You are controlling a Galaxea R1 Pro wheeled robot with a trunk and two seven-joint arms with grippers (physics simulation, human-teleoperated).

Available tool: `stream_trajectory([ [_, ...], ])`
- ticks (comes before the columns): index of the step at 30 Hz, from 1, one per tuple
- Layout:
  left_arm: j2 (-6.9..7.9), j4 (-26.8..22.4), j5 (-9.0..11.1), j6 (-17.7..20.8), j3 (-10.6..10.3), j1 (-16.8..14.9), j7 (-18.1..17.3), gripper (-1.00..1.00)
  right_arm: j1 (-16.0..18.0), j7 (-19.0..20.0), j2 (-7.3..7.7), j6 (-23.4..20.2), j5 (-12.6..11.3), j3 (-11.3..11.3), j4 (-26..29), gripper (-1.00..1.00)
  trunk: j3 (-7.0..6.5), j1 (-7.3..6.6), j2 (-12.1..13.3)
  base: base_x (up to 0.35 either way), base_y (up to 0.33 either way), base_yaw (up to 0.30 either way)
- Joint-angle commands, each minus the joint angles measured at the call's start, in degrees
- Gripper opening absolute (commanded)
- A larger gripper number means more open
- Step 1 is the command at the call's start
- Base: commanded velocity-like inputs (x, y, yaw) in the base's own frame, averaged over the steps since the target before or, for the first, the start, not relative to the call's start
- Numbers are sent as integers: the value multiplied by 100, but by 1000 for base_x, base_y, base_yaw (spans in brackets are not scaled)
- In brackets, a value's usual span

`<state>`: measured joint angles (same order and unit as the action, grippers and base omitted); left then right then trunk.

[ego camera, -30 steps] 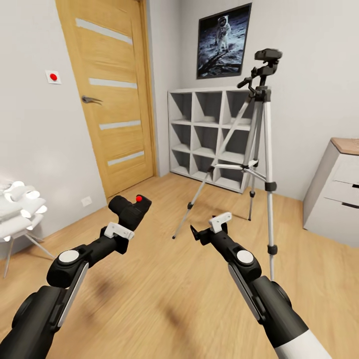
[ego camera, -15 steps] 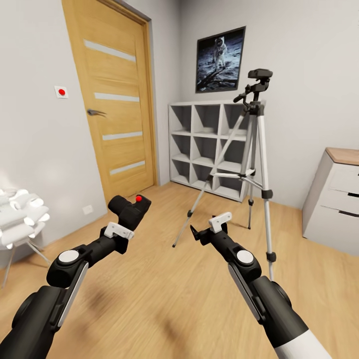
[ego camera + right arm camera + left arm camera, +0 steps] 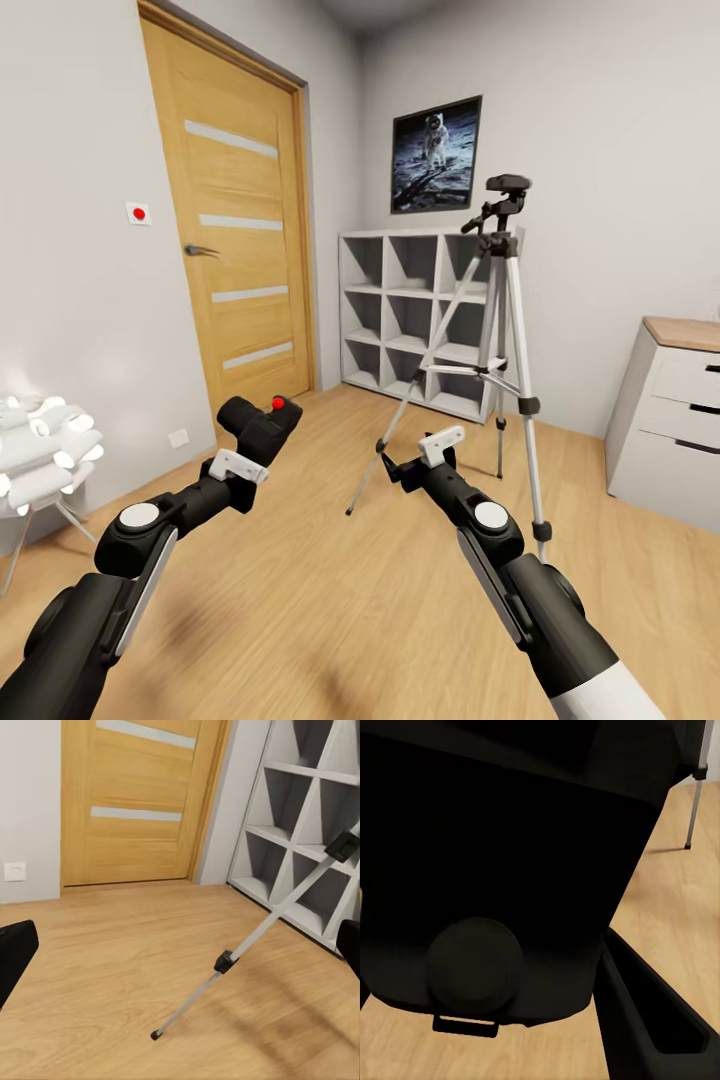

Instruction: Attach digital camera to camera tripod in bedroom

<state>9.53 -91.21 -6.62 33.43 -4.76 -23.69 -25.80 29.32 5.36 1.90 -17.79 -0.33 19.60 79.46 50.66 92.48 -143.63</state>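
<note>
Two arms are held out low over the wood floor: the left gripper (image 3: 250, 450) is clamped on the digital camera (image 3: 258, 420), red dot up, while the right gripper (image 3: 415, 462) hangs wide and empty. The camera tripod (image 3: 497, 330) stands well apart, ahead and to the right, in front of the white cube shelving (image 3: 425, 305) near the oak door (image 3: 235, 215), its black pan head far above where the camera is held. I'd judge the approach matters most: roll in without clipping the splayed legs, lift the camera above the head, level its base, then lower it squarely
</note>
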Motion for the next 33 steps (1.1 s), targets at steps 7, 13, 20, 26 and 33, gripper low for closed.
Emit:
stream_trajectory([
  [7,77,-40,-75,62,-21,-4,-113,-100,4,8,4,-32,-3,9,8,100,-149,-19,7,0,0,0],
  [13,280,-33,-69,40,-56,-4,-861,-100,4,8,4,-32,-3,9,8,100,-282,-35,15,0,0,0],
  [20,388,0,-75,30,-128,-4,-1561,-100,4,9,4,-32,-3,9,8,100,-437,-53,25,0,0,0],
  [26,416,-22,-76,89,-561,-4,-1857,-100,3,9,4,-32,-3,62,6,100,-570,-68,33,0,0,0],
  [33,426,-43,-77,449,-1229,-4,-1998,-100,3,9,4,-32,-3,85,6,100,-717,-125,119,0,0,0],
])
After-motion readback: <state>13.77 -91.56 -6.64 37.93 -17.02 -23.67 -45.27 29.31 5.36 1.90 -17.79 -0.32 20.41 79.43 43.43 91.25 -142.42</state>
